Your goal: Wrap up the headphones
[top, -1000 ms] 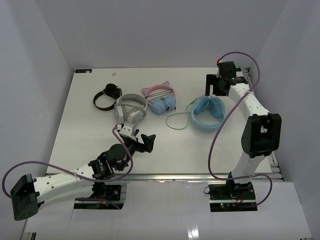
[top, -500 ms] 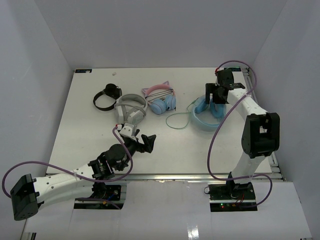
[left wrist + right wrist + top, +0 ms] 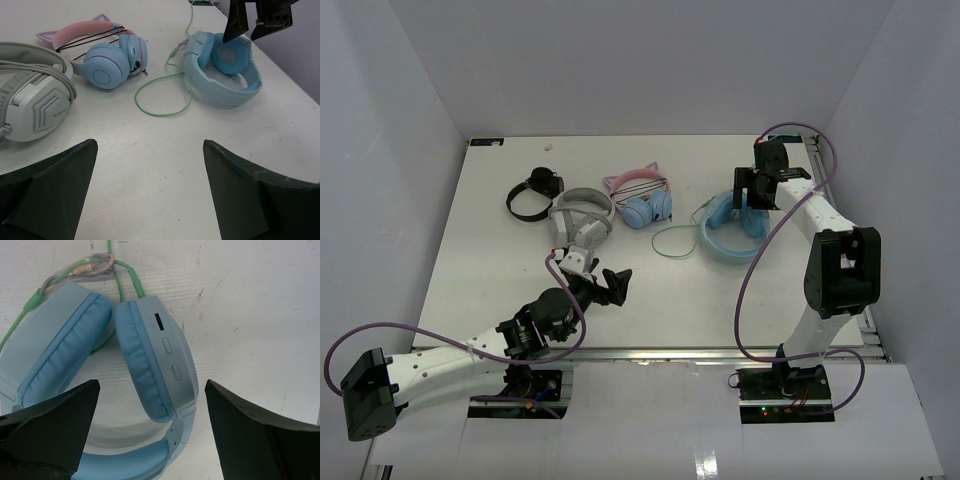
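The light-blue headphones [image 3: 732,230] lie flat on the table at the right, cups at the far end. Their pale-green cable [image 3: 672,240] loops loose to their left. In the left wrist view the headphones [image 3: 222,75] and cable [image 3: 165,95] lie ahead. My right gripper [image 3: 752,193] is open and hangs just above the cups. In the right wrist view its jaws stand wide either side of one cup [image 3: 155,365], with the cable's plug end [image 3: 90,267] beyond. My left gripper [image 3: 612,282] is open and empty over bare table, well short of the headphones.
A pink cat-ear pair with blue cups [image 3: 645,200], a grey-white pair [image 3: 582,220] and a black pair [image 3: 533,194] lie in a row to the left. The table's right edge [image 3: 840,230] is close to the right arm.
My right gripper has come forward and down from the far right corner to just above the headphones' cups. The left arm has not moved.
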### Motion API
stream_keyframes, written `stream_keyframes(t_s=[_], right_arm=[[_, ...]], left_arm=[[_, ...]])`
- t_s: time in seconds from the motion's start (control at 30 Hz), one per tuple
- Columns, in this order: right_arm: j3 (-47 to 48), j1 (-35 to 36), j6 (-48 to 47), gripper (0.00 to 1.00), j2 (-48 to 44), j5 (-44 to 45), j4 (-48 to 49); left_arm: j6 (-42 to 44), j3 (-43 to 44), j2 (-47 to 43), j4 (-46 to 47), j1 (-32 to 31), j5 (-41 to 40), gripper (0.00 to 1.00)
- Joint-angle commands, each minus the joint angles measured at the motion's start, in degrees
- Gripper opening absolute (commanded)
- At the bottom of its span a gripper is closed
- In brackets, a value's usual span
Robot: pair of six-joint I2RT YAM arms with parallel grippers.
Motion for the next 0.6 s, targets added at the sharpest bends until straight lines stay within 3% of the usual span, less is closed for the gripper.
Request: stream_keyframes(t_s=[0.0,0.33,0.57], right_arm=[[-0.4,-0.4,2.2,0.94,-1.9,2.1,-0.2],[-2.9,-1.4,2.4,0.93,0.6,-1.3,1.5],[-6.6,-2.1,3.6,0.85,2.3,-5.0,5.3]], left_arm=[[0.3,0.7,-0.4,0.7,0.0,0.5,0.98],[0.3,0.6,-0.4,0.9,0.0,0.6,0.98],[0.7,0.7,0.4,1.2,0.0,1.5,0.98]])
